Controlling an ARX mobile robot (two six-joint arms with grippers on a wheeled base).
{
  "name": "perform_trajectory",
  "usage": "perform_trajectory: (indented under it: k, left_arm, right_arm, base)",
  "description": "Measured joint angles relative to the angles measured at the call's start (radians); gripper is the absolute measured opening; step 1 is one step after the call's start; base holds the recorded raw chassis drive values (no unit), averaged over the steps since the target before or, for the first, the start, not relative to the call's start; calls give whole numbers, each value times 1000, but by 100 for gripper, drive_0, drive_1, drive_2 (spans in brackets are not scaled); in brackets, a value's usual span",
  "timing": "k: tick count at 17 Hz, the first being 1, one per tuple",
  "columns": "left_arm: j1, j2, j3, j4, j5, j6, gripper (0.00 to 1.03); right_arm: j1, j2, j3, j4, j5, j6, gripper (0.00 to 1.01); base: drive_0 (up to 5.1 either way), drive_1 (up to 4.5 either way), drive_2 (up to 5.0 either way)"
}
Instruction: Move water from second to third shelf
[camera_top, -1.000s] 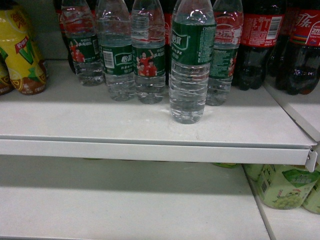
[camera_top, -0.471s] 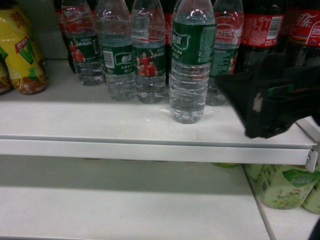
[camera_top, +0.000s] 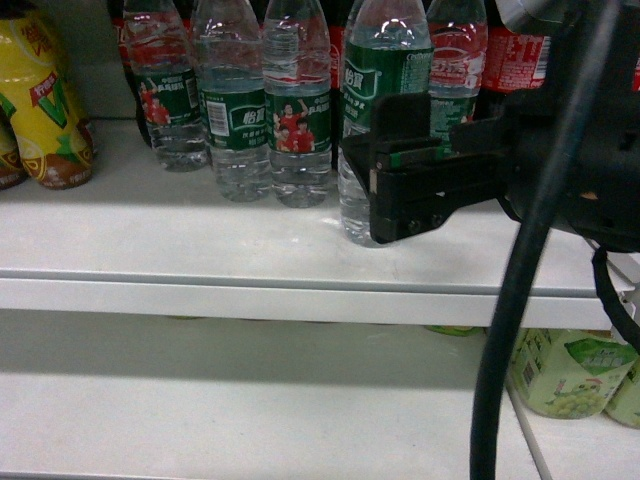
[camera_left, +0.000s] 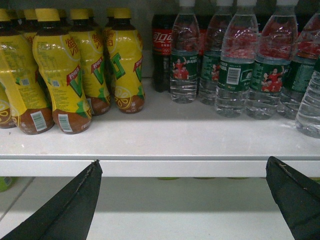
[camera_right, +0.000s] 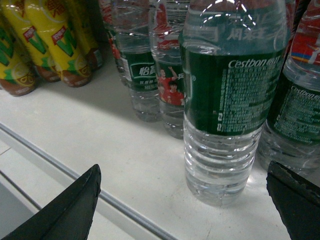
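Water bottle (camera_top: 375, 100) stands upright at shelf (camera_top: 200, 250) front; right tool (camera_right: 185, 200) released, in front of it; left tool (camera_left: 185, 200) released.

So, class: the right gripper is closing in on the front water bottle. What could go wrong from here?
1. The water bottle stands alone near the shelf edge; an off-centre push from the open right gripper could tip it forward off the shelf.
2. Other water bottles and cola bottles stand close behind; reaching too deep might knock them.
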Motion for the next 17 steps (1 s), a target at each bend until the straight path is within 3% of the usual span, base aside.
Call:
perform_trajectory:
  k: [3,10,13,17]
  left_arm:
    - [0,0,0,0,0,0,98]
    - [0,0,0,0,0,0,98]
    - [0,0,0,0,0,0,98]
    - [0,0,0,0,0,0,98]
  right_arm:
    - [20,39,61,-29,54,0,98]
    - [32,64,114,-61,101,1,98]
    - [38,84,162,-90,177,2,98]
    - [37,121,203,-79,172,22,98]
  base:
    - [0,0,0]
    - [0,0,0]
    - [0,0,0]
    - [0,0,0]
